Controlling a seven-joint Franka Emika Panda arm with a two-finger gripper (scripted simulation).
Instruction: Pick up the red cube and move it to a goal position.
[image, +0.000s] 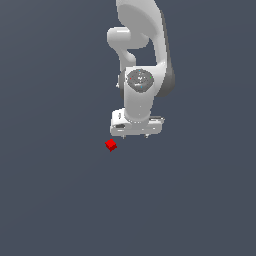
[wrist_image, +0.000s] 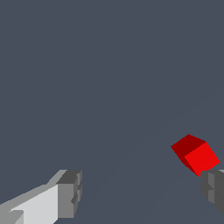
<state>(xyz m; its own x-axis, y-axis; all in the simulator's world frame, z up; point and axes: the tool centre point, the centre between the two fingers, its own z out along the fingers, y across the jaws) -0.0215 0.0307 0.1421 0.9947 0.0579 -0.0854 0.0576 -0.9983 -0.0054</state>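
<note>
The red cube (image: 111, 145) is a tiny bright red block on the dark grey floor, just below and towards the exterior view's left of the white gripper (image: 135, 135). In the wrist view the red cube (wrist_image: 195, 154) sits close to one grey fingertip (wrist_image: 213, 188), outside the gap between the fingers. The other fingertip (wrist_image: 70, 193) is far across from it, so the gripper (wrist_image: 142, 192) is open and holds nothing. The gripper points down, apart from the cube.
The white arm (image: 142, 50) rises from the gripper towards the top of the exterior view. The dark grey floor (image: 60, 200) spreads all around.
</note>
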